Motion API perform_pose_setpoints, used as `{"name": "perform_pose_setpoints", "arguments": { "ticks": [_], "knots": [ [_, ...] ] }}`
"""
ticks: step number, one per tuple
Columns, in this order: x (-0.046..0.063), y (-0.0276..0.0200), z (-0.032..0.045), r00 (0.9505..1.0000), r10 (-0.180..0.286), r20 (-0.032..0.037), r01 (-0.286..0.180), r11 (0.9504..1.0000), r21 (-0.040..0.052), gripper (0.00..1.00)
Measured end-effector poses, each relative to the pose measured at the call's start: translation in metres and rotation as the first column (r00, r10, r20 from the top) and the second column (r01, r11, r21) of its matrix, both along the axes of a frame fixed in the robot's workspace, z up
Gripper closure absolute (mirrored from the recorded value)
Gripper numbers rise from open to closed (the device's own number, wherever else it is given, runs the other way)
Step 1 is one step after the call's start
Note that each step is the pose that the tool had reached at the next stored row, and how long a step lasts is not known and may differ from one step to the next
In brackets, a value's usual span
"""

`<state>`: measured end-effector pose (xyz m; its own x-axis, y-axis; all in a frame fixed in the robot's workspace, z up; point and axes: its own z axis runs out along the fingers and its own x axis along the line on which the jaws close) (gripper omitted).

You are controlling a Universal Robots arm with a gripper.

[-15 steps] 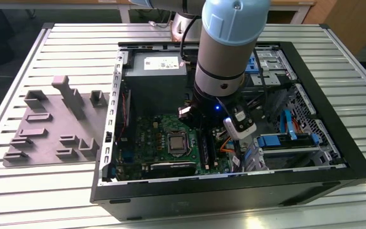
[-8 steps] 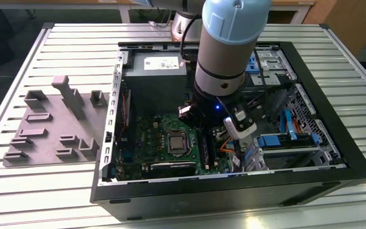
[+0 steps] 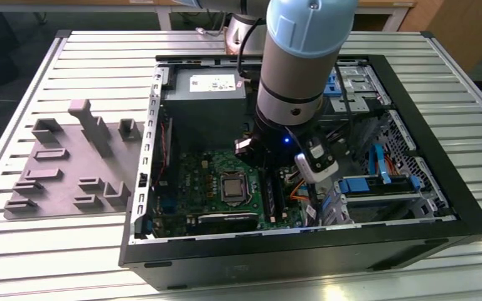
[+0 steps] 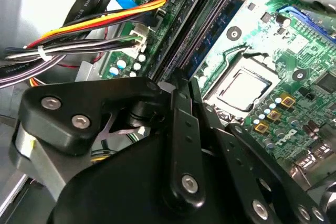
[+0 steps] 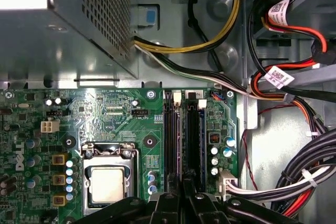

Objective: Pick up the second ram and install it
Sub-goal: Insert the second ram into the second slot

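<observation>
Arm, pale blue-grey glossy tube, reaches down into open black tower case at centre of exterior view. Gripper (matte black linkage bars, round screw heads) hangs right over second ram. Thin flat bluish-green stick stands edge-up in long narrow black slot, beside empty slot, on green motherboard. Gripper is shut. Grey moulded tray with raised blocks at left of frame on ribbed metal table.
</observation>
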<state>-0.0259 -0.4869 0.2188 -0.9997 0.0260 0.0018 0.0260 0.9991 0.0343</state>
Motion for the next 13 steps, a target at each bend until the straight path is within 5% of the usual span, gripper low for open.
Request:
{"name": "perform_pose_setpoints", "arguments": {
  "ticks": [13],
  "knots": [
    [0.0000, -0.0002, -0.0044, 1.0000, 0.000, -0.0001, 0.000, 1.0000, 0.0007, 0.86]
  ]
}}
